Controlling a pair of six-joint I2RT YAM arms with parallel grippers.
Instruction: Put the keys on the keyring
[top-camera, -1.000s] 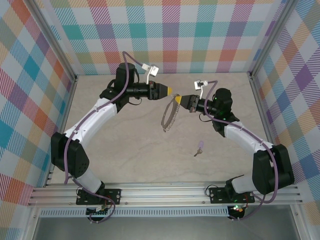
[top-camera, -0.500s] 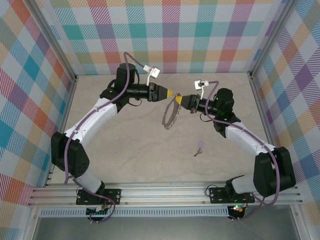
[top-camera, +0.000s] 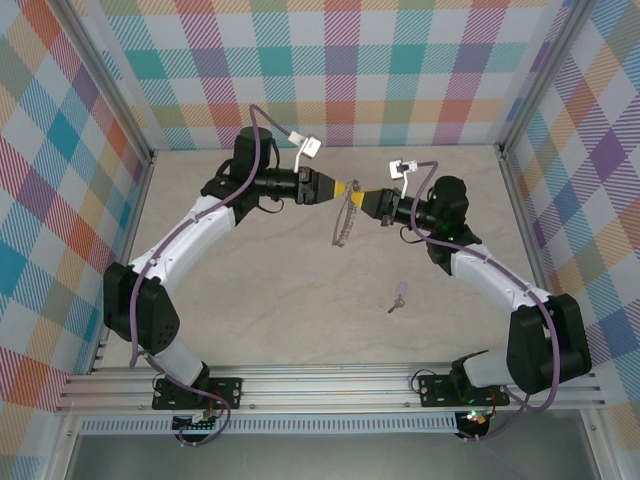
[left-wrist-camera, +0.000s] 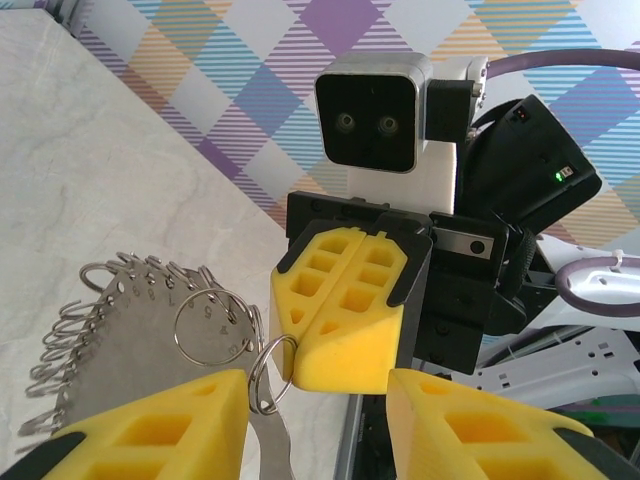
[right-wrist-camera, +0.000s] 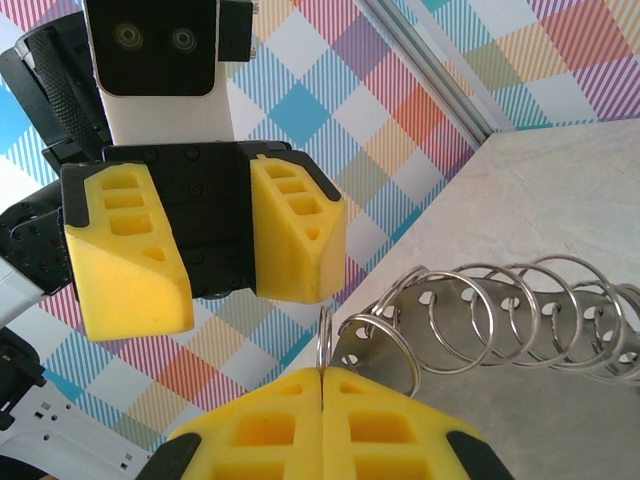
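The keyring (top-camera: 345, 222), a thin silvery hoop fringed with small split rings, hangs above the table between both arms. My right gripper (top-camera: 362, 200) is shut on one small ring (right-wrist-camera: 323, 345) at the hoop's top. My left gripper (top-camera: 343, 187) faces it tip to tip and is open. Its yellow fingers (left-wrist-camera: 150, 425) straddle the right gripper's closed tips (left-wrist-camera: 345, 300), and the pinched ring (left-wrist-camera: 265, 375) lies beside the left finger's inner face. The rest of the keyring (left-wrist-camera: 130, 330) hangs to the left. The key (top-camera: 400, 295), lilac-headed, lies on the table below the right arm.
The marble-look table (top-camera: 260, 290) is boxed in by checked walls and aluminium posts, with a rail (top-camera: 320, 385) along the near edge. Both arms arch over the table's far half.
The left gripper has moved right, up to the right gripper's tips, and its jaws have narrowed a little. The keyring has swung from broadside to nearly edge-on. The key has not moved.
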